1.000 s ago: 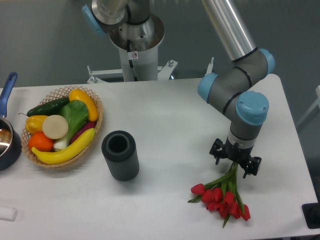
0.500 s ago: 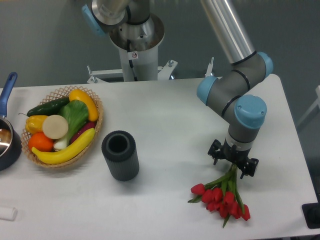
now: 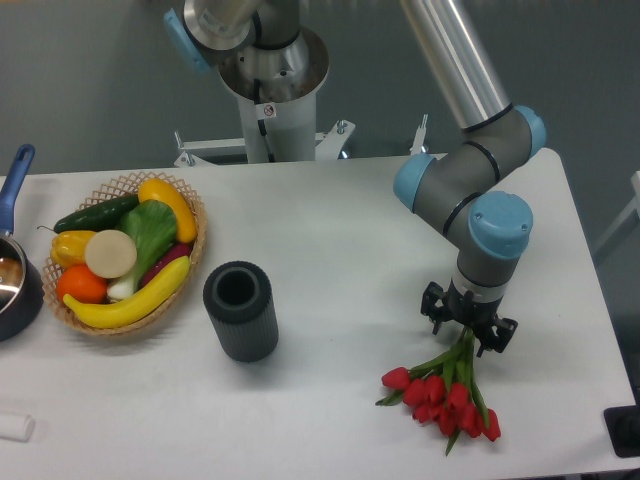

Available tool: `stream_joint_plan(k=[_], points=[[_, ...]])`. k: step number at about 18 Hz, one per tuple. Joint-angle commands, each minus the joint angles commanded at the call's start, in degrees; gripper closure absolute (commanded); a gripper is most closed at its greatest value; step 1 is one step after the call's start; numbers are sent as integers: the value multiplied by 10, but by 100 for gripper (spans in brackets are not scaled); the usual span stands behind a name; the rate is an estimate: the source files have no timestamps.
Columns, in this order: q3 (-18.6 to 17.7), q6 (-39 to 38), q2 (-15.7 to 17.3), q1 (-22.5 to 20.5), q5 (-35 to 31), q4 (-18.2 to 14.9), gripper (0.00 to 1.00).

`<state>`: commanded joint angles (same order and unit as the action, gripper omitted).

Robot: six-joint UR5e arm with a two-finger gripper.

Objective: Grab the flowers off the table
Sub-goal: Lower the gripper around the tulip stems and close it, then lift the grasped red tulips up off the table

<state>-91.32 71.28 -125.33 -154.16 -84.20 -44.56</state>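
Note:
The flowers, a bunch of red tulips with green stems, lie on the white table near its front right edge, heads toward the front. My gripper points straight down over the upper ends of the stems. The fingertips are visible, and the jaws are partly open, not closed on the stems. The tulip heads still rest on the tabletop.
A dark ribbed cylinder vase stands upright left of centre. A wicker basket of fruit and vegetables sits at the left, with a dark pan beyond it. A small white object lies at the front left. The robot base stands behind the table.
The wrist and gripper have moved slightly down and the gripper's black outline looks a little narrower. The flowers have not moved.

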Motion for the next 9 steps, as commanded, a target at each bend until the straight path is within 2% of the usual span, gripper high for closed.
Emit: stream_joint_plan(k=[1,4,9], points=[[0,0,0,0,0,0,53],[1,-1,0,0,0,3,67],[3,-2,4,-2,1,3,71]])
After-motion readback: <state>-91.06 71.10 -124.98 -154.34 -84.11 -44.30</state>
